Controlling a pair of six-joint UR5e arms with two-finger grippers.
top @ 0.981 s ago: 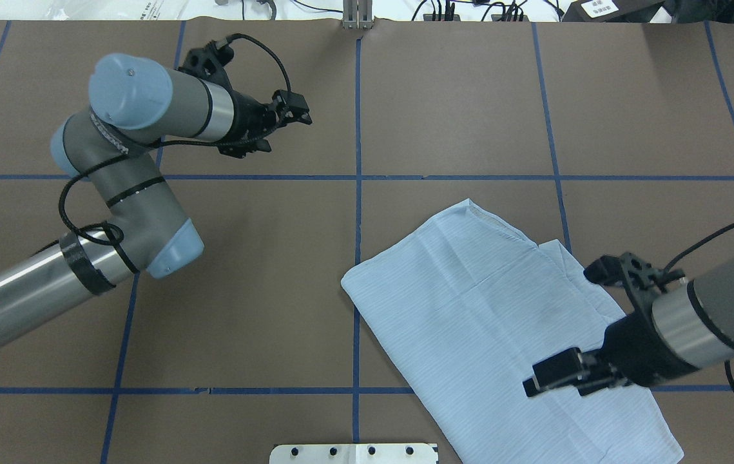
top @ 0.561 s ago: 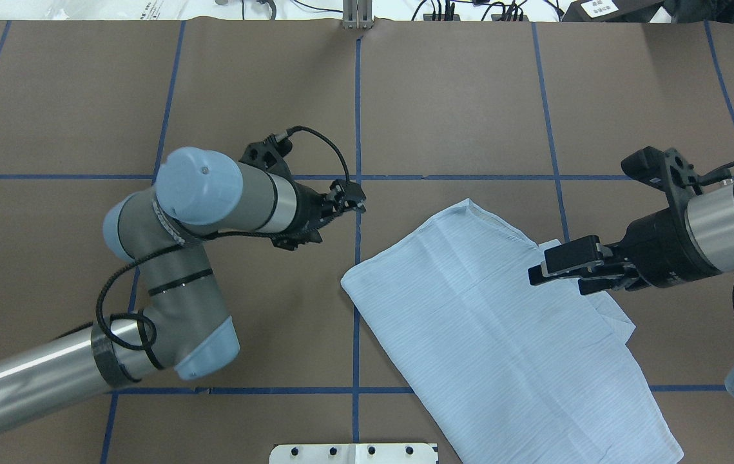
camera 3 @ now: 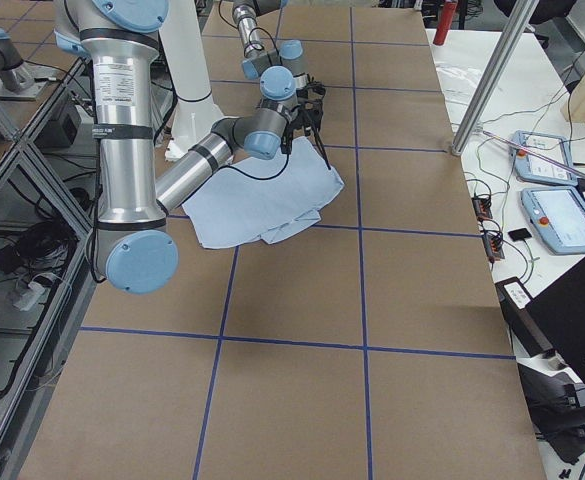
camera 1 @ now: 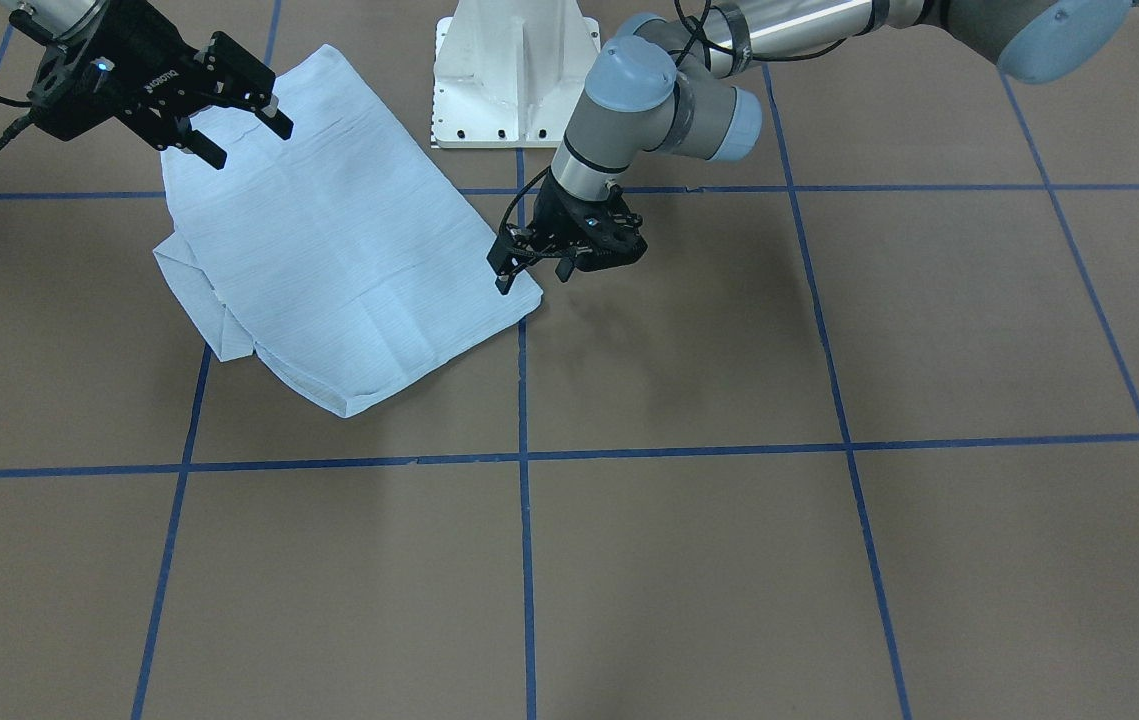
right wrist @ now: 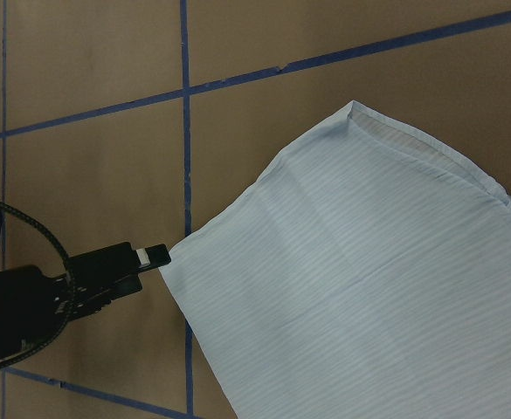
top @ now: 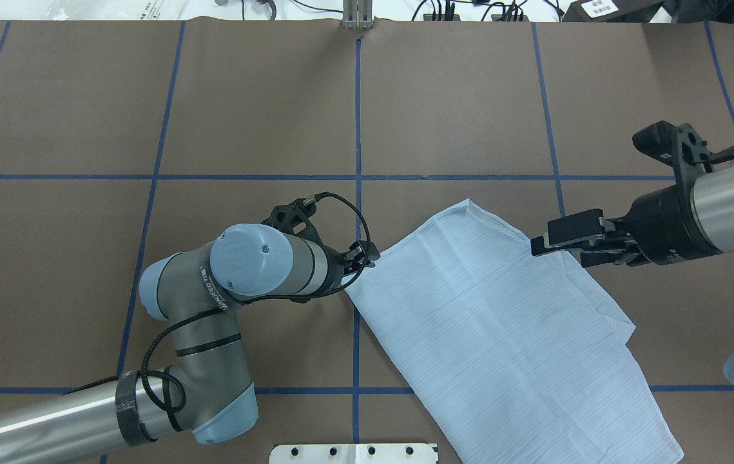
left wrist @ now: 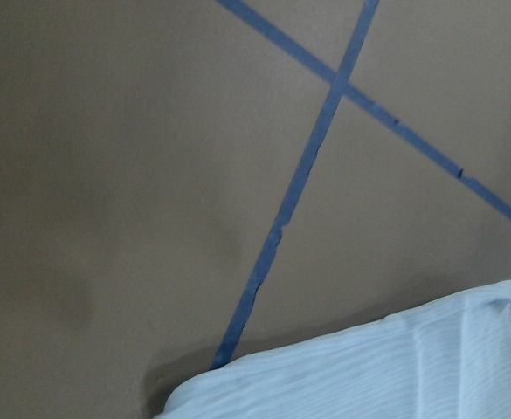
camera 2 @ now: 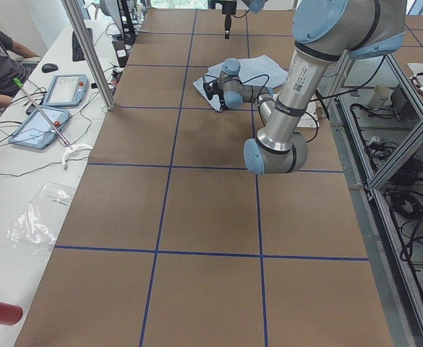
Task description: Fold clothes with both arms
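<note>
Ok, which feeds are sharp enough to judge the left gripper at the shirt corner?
Left wrist view: soft, only the shirt corner and a dark shadow under its edge, no fingers. Right wrist view: crisp, left gripper beside that corner. Front-facing view: sharp, faint arm shadow on the table.

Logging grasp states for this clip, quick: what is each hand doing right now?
Left hand: open, empty, at a corner of the folded pale-blue striped fabric shirt.
Right hand: open, empty, over the shirt's edge.
</note>
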